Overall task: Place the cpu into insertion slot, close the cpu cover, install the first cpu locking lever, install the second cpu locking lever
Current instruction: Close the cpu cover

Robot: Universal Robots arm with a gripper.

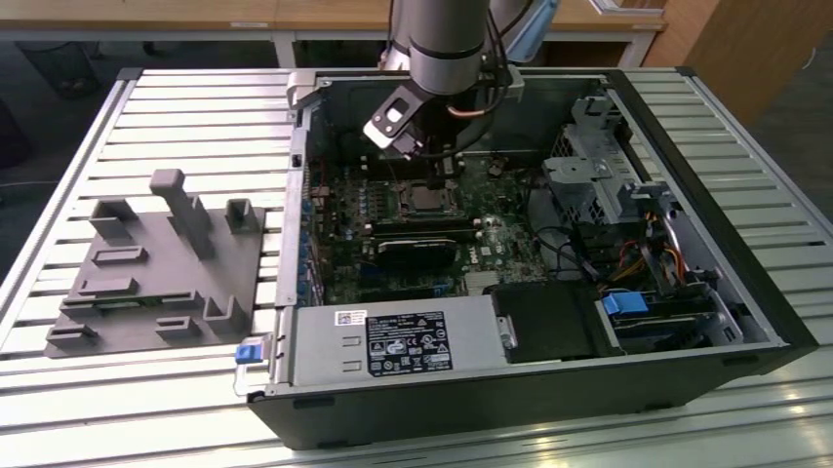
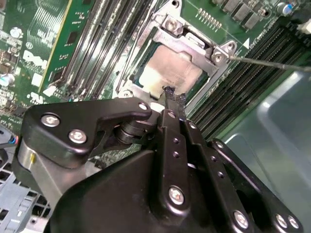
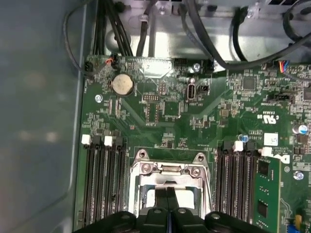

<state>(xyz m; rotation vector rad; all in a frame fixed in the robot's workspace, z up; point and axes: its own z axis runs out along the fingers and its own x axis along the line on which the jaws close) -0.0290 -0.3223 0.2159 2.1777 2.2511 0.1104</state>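
Your gripper (image 2: 173, 94) has its fingers pressed together, pinching nothing, and the tips sit at the edge of the cpu (image 2: 169, 70). That one cpu lies in the insertion slot (image 1: 423, 201), with one cpu cover (image 2: 197, 42) framing it. Two banks of memory slots (image 3: 104, 184) flank the insertion slot, one on each side. One coin battery (image 3: 122, 85) sits well apart from it on the same board (image 3: 160, 119).

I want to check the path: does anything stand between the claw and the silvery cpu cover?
Nothing visible does. The black claw, shut, hangs right at the thin silvery square metal cpu cover, whose window shows the pale silvery-beige cpu.
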